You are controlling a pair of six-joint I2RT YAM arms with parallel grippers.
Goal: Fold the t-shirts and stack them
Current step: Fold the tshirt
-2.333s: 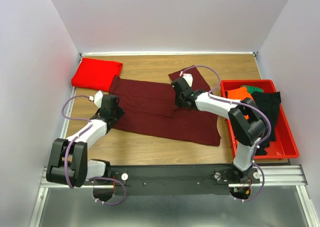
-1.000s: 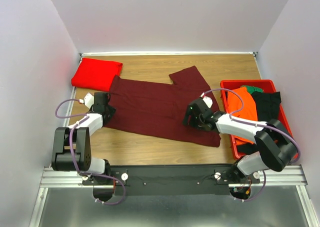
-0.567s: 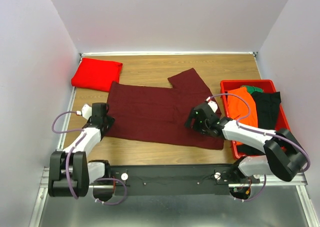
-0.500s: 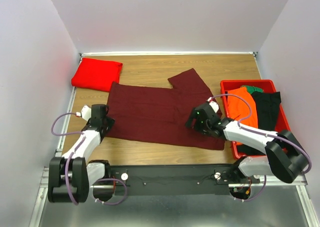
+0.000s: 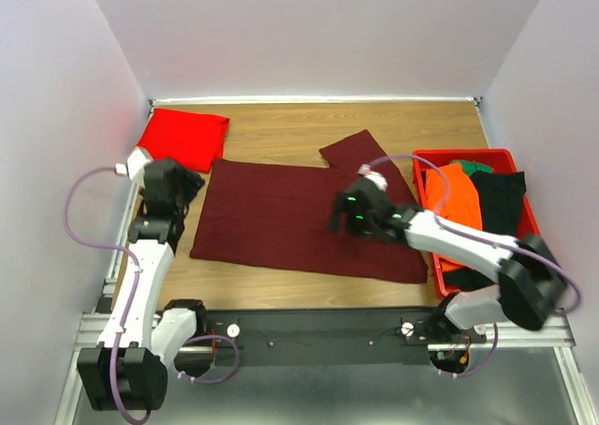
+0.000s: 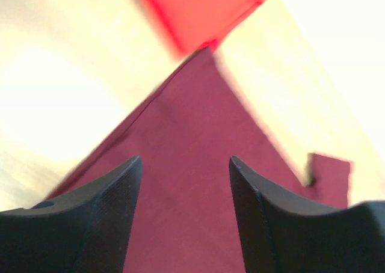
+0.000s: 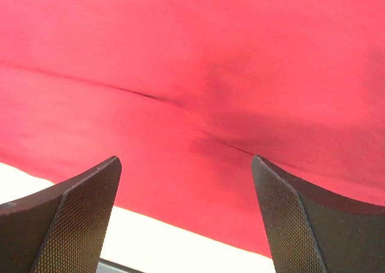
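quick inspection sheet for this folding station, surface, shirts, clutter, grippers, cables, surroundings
surface: wooden table, flat, nothing spilled
job's things: maroon t-shirt laid flat, folded in half lengthwise, one sleeve pointing to the far side; red t-shirt folded in the far left corner
clutter: red bin at the right, holding orange, black and green clothes
grippers: left gripper open, empty, by the maroon shirt's left edge; right gripper open, empty, low over the maroon cloth
cables: purple cables loop off both wrists
surroundings: white walls on three sides; metal rail at the near edge
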